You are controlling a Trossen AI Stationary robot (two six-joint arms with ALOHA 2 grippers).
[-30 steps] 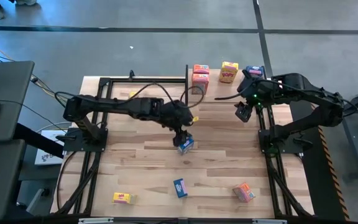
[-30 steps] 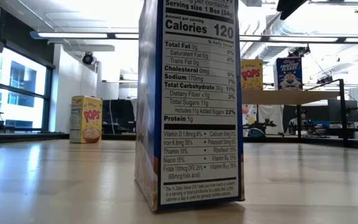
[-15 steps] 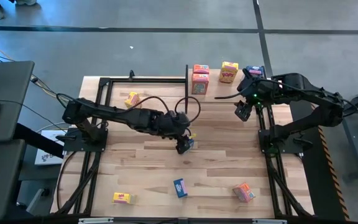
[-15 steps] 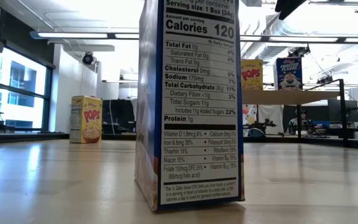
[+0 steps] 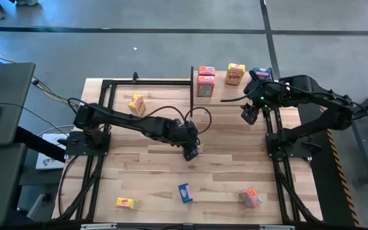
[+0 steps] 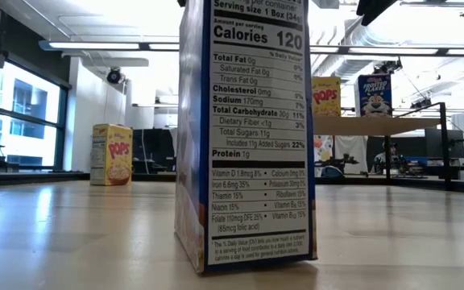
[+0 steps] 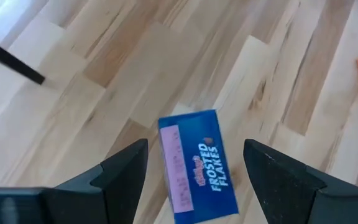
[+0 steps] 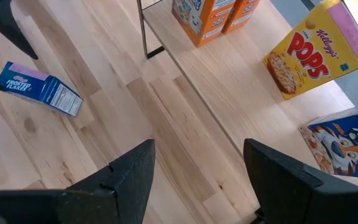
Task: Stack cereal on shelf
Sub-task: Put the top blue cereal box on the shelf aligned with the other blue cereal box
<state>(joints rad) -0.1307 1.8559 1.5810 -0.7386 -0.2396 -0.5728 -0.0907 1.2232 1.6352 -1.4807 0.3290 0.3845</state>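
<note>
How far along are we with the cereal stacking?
Done: four boxes stand on the shelf: two orange boxes, a yellow box and a blue box. In hand: nothing gripped; the left gripper hovers open over a lying Frosted Flakes box. The right gripper waits open by the shelf. Left: that box plus a far yellow one, near blue, near orange and near yellow.

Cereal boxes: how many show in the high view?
9, though others may be hidden. Shelf: orange pair, yellow, blue. Table: yellow; blue under the left hand; yellow, blue, orange in front.
</note>
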